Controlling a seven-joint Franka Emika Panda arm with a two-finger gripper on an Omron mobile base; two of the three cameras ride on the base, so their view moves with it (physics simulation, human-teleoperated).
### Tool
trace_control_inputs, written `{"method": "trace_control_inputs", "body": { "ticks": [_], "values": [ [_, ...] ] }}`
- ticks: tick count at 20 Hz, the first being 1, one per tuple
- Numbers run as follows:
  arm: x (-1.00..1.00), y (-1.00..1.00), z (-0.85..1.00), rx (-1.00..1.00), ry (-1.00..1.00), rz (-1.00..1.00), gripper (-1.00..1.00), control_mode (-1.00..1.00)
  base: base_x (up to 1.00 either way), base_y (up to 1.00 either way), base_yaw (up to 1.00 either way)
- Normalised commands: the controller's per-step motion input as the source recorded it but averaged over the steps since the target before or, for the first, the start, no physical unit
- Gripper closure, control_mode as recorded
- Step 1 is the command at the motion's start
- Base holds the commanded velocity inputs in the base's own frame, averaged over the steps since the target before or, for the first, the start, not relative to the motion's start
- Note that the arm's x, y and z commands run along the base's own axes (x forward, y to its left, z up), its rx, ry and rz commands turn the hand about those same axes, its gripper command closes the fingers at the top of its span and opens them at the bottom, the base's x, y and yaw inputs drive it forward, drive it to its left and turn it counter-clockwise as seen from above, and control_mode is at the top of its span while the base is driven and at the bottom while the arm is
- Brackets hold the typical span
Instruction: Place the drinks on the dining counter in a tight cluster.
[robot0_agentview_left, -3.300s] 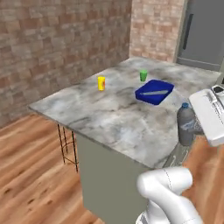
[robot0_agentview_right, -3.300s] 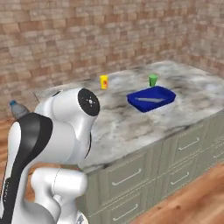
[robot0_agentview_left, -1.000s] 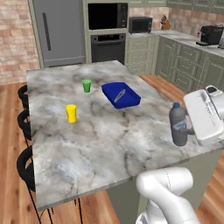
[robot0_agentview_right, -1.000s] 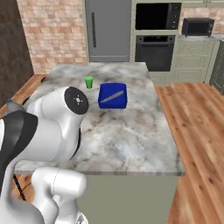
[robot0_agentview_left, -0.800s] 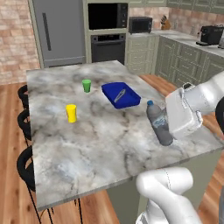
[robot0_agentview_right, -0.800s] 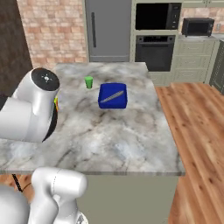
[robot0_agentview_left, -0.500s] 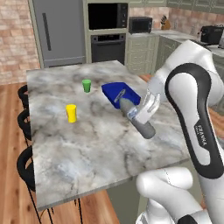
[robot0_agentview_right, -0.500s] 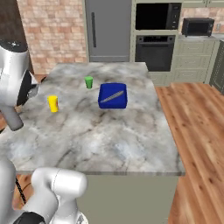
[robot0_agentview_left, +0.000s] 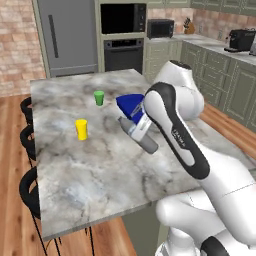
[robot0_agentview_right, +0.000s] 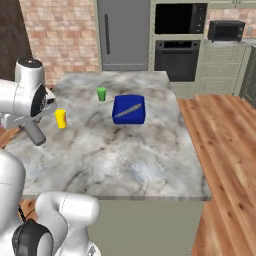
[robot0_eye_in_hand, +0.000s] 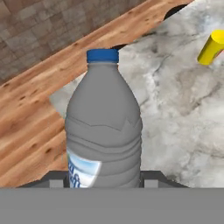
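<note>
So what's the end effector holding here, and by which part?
The water bottle, gripped around its lower body near the label, cap pointing away from the hand. It is carried tilted above the counter.

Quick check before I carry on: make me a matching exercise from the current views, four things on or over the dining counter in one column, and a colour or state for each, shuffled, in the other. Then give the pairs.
Things:
1. water bottle
2. cup nearer the stools
3. cup nearer the fridge
4. tray

Colour or state:
A. green, standing upright on the dining counter
B. blue, with a grey utensil lying in it
C. held tilted in the gripper, off the marble
D. yellow, standing upright on the marble

Pairs: 1-C, 2-D, 3-A, 4-B
</note>
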Motion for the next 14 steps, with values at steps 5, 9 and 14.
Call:
{"method": "trace_control_inputs", "body": {
  "ticks": [5, 9, 14],
  "values": [
    [1.0, 0.15, -1.0, 0.0, -0.09, 0.0, 1.0, -1.0, 0.0, 0.0, 0.0],
    [0.72, 0.19, -0.86, 0.02, -0.15, 0.0, 1.0, -1.0, 0.0, 0.0, 0.0],
    [0.33, 0.27, -0.55, 0.1, -0.08, 0.02, 1.0, -1.0, 0.0, 0.0, 0.0]
  ]
}}
